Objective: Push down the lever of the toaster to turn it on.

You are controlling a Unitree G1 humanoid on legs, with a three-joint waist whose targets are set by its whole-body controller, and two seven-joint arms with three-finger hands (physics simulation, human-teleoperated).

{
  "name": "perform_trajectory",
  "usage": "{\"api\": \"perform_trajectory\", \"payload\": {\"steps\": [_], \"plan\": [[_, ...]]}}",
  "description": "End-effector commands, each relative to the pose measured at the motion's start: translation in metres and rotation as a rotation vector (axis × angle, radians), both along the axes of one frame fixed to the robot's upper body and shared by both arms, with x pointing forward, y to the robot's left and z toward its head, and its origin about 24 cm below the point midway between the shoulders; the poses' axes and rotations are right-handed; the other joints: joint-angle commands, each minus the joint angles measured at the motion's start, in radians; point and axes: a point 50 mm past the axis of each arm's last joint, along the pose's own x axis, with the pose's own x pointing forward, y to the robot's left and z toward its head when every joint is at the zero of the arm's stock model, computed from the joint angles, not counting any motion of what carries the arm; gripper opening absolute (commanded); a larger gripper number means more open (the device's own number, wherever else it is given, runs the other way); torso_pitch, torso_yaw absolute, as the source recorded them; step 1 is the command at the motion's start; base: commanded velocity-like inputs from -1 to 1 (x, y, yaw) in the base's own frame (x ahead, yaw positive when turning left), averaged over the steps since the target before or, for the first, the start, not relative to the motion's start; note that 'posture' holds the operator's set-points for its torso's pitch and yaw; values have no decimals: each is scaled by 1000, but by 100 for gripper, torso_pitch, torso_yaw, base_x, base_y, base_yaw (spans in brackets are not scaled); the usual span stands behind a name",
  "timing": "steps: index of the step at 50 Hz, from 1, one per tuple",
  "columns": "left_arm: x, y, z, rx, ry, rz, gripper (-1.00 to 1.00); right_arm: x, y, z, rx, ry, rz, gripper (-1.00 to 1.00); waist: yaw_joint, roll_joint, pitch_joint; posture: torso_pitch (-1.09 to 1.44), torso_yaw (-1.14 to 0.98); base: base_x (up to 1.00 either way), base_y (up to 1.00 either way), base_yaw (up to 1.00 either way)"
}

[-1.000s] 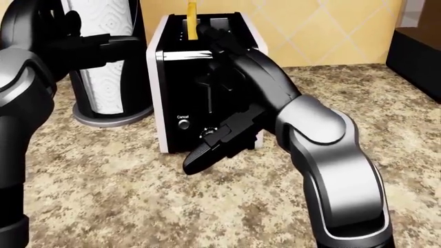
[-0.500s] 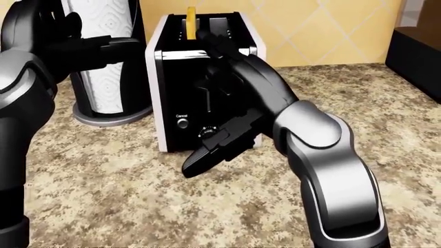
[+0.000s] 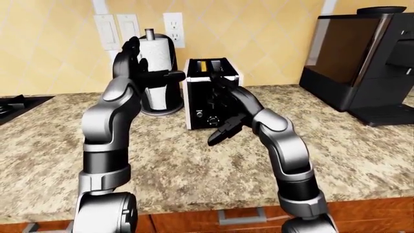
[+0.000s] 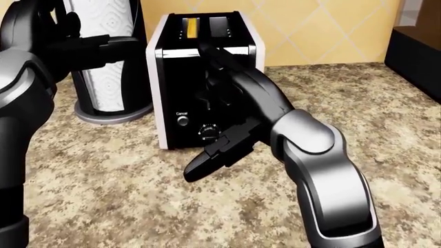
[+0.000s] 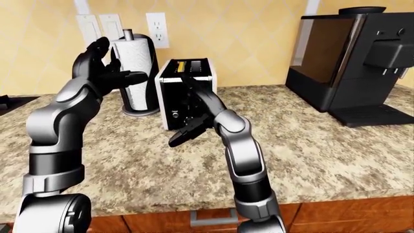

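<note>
So the toaster (image 4: 200,77) sits on the granite counter (image 4: 124,196) toward its wall edge, just beside the paper towel roll (image 3: 155,73) on its stand, with a big black coffee machine (image 3: 362,58) well apart toward the counter's right end. The right hand (image 4: 221,98) is pressed up against the toaster's black face, right where the lever slot should be. Honestly I can't make out the lever itself, the hand and forearm cover that strip. One finger sticks out low and loose near the dial and the Cancel button (image 4: 182,120), so the fingers look spread, not wrapped round anything.

The left hand (image 3: 132,60) hangs up in the air by the paper towel, fingers splayed, holding nothing.

The yellow slice (image 4: 192,27) sits partway down in its slot, still plainly showing, so my guess is the press is only partway through its travel. Next move probably calls for a firm downward push until it latches, then lifting the hand off straight without bumping Cancel.
</note>
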Motion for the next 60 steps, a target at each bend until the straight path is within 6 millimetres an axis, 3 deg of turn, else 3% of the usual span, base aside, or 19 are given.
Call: {"api": "perform_trajectory", "payload": {"steps": [1, 60], "plan": [[-3, -1, 24, 1, -100, -4, 100, 3, -2, 8, -8, -28, -24, 100, 1, 3, -6, -37, 0, 0, 0, 0], [-2, -1, 25, -8, -105, -5, 100, 29, -7, -31, -2, 82, -90, 100, 11, 5, 9, -37, 0, 0, 0, 0]]}}
